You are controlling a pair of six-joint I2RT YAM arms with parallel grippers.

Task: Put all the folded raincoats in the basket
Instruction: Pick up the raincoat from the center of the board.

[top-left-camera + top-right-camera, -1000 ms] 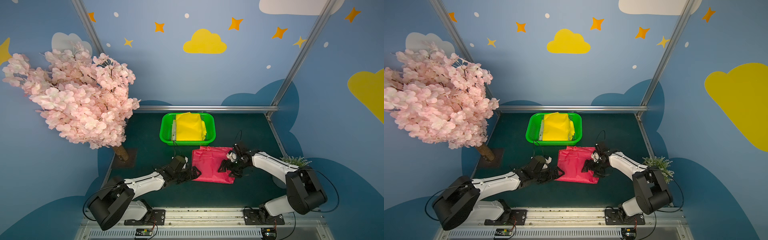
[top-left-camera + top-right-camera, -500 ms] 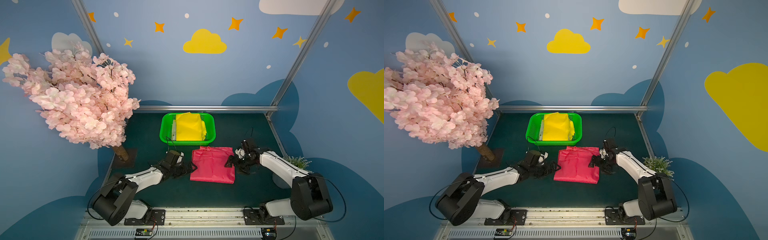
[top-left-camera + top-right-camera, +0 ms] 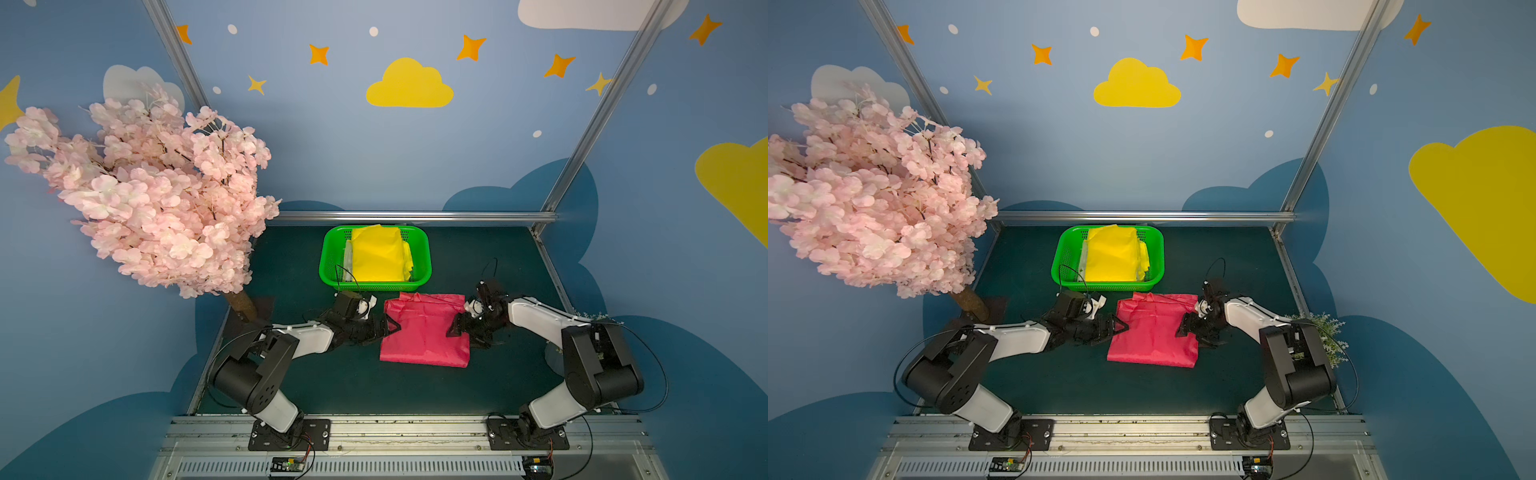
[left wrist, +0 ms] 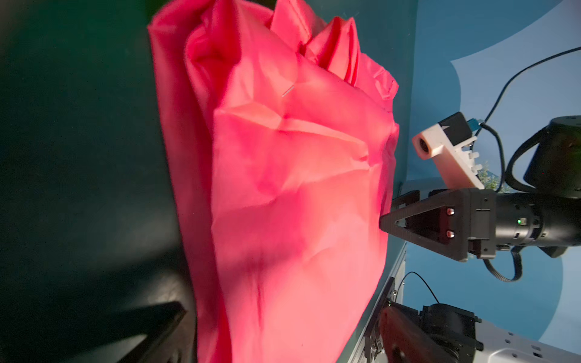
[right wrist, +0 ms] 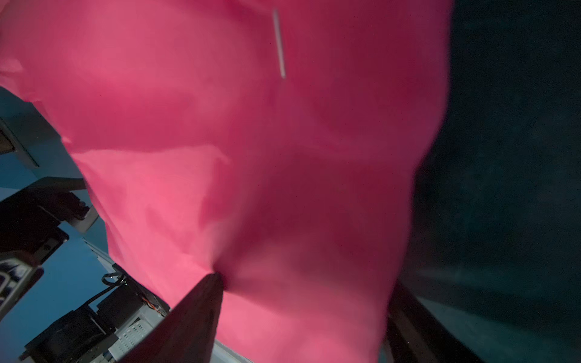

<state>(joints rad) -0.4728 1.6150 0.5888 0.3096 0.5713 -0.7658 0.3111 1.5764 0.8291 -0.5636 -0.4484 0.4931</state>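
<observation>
The folded raincoat [image 3: 424, 330] [image 3: 1152, 334] is pink and lies flat on the dark green table, just in front of the green basket [image 3: 374, 286] [image 3: 1106, 286]. My left gripper [image 3: 388, 326] [image 3: 1117, 326] [image 4: 283, 314] is open, its jaws straddling the raincoat's left edge [image 4: 283, 188]. On the opposite edge, my right gripper [image 3: 457, 332] [image 3: 1187, 330] [image 5: 306, 283] [image 4: 388, 212] also stands open around the fabric [image 5: 251, 141]. One of its fingers [image 5: 195, 314] dents the cloth on top.
A folded yellow raincoat [image 3: 378, 257] fills the basket. A pink blossom tree [image 3: 145, 187] overhangs the table's left side, its trunk [image 3: 243, 305] near the left arm. A small green plant [image 3: 1320, 332] stands at the right edge. A metal rail [image 3: 415, 216] runs along the back.
Both grippers drew back from the pink raincoat, then moved in again onto its left and right edges. The right jaws have narrowed. The raincoat lies flatter than a second ago.
</observation>
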